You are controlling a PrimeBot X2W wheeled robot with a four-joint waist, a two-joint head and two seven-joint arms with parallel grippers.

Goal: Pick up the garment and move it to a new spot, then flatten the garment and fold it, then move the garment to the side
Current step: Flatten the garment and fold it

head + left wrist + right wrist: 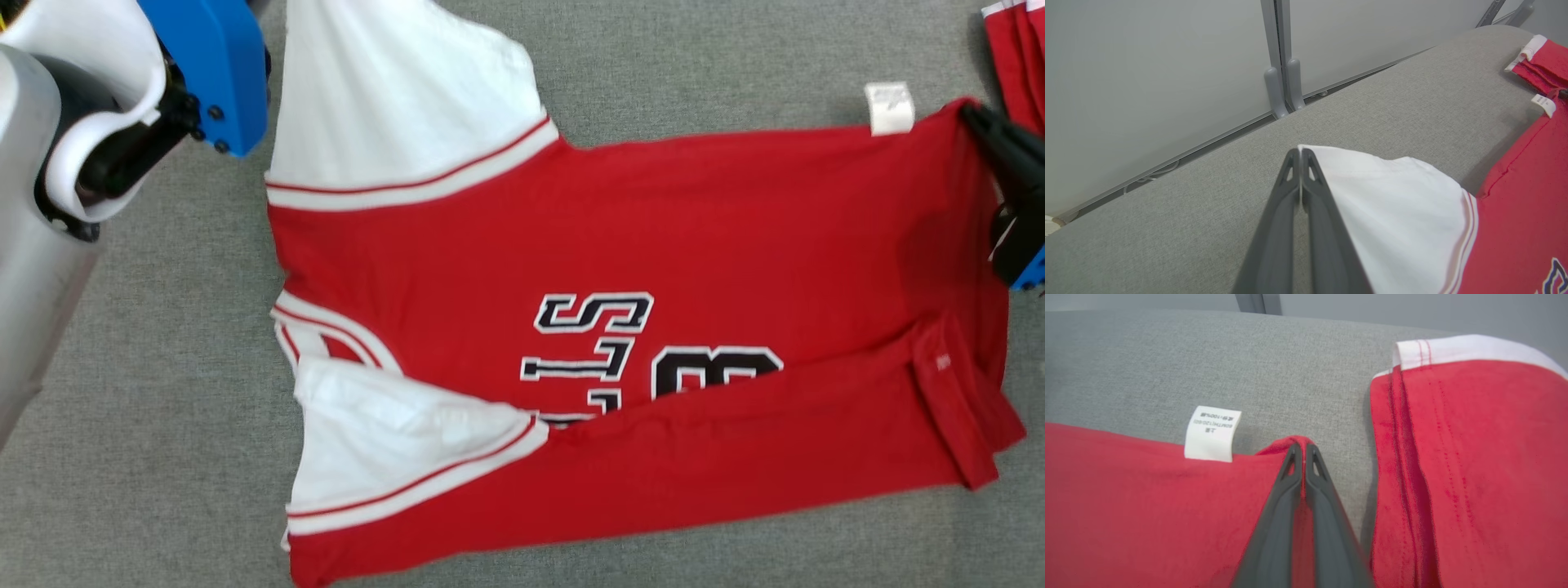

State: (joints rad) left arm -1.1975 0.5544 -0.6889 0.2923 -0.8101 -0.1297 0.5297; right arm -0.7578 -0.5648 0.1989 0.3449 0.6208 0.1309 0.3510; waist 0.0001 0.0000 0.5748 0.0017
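Left gripper [1300, 154] has its jaws pressed together, pinching the garment [694, 220] at a white sleeve edge. Pale left forearm [28, 245] sits at the head view's upper left. Right gripper [1302, 451] is clamped tight on the garment's red corner, its dark fingers entering from the head view's right edge.

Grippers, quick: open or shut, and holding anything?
Left gripper: shut on the white sleeve of the garment.
Right gripper: shut on the garment's red corner.

Bright even light on my counter [735, 73], soft shadow beside the garment [1527, 183], wrist views bowed at edges, my fingers [1274, 531] blurred
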